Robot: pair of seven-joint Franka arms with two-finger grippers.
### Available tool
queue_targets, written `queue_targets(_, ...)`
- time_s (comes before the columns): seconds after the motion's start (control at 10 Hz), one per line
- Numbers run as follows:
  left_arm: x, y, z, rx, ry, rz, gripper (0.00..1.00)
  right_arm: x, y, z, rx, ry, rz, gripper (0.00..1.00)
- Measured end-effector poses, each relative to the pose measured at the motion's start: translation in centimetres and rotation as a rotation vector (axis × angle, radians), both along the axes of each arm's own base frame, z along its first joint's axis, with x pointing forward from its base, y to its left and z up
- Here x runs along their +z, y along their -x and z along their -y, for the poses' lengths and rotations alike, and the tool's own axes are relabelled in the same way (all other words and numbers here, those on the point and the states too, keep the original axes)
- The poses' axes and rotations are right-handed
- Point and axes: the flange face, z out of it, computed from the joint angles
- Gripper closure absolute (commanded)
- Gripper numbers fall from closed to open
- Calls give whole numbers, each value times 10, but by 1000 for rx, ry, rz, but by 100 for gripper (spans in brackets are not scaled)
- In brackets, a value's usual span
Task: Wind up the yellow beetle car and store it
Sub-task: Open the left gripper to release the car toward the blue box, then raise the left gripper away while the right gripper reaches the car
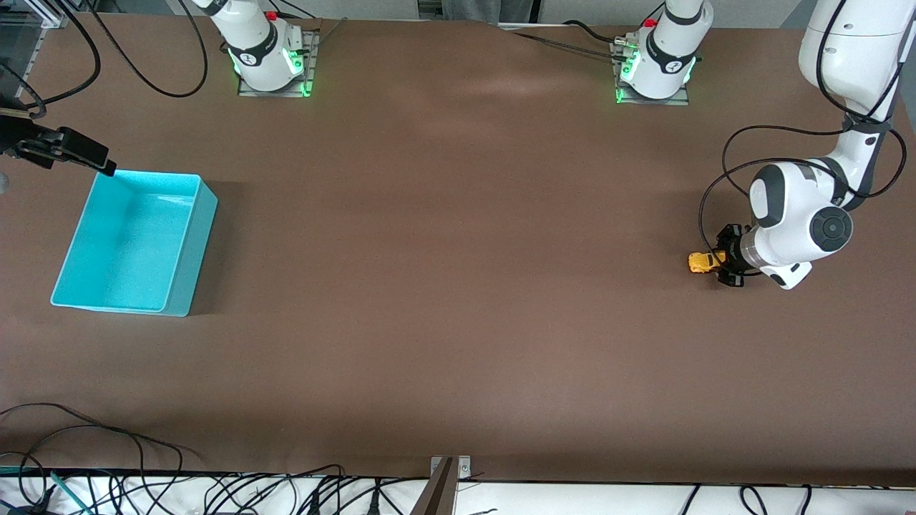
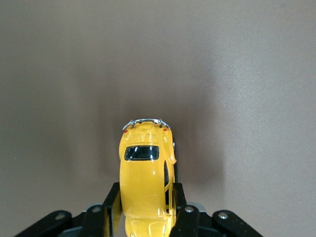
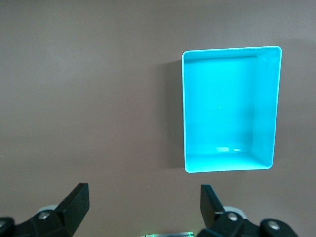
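The yellow beetle car (image 1: pixel 703 262) is near the left arm's end of the table, low at the tabletop. My left gripper (image 1: pixel 724 266) is shut on it, one finger on each side of its body. In the left wrist view the car (image 2: pixel 144 170) points back toward the gripper (image 2: pixel 146 210), its dark rear window and chrome bumper showing; the black fingers (image 2: pixel 181 205) press its flanks. I cannot tell whether its wheels touch the table. My right gripper (image 3: pixel 143 202) is open and empty, up over the table beside the turquoise bin (image 3: pixel 269 106); it also shows in the front view (image 1: pixel 68 150).
The turquoise bin (image 1: pixel 189 257) stands empty at the right arm's end of the table. Black cables loop around the left arm (image 1: pixel 801 214), and more cables lie along the table edge nearest the front camera.
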Motion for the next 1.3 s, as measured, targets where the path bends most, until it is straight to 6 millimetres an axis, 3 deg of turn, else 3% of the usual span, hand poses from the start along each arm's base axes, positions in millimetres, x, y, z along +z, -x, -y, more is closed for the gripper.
queue_targets(0.1, 0, -1, 1, -3, 1, -5, 0, -1, 0, 0, 0, 0, -2, 0)
queue_targets(0.4, -1, -19, 5, -21, 5, -27, 0, -1, 0, 0, 0, 0, -3, 0)
queue_targets(0.7, 22, -37, 4, -23, 8, -46, 0, -1, 0, 0, 0, 0, -1, 0)
queue_targets(1.3, 50, -41, 0, -23, 7, -31, 0, -1, 0, 0, 0, 0, -3, 0)
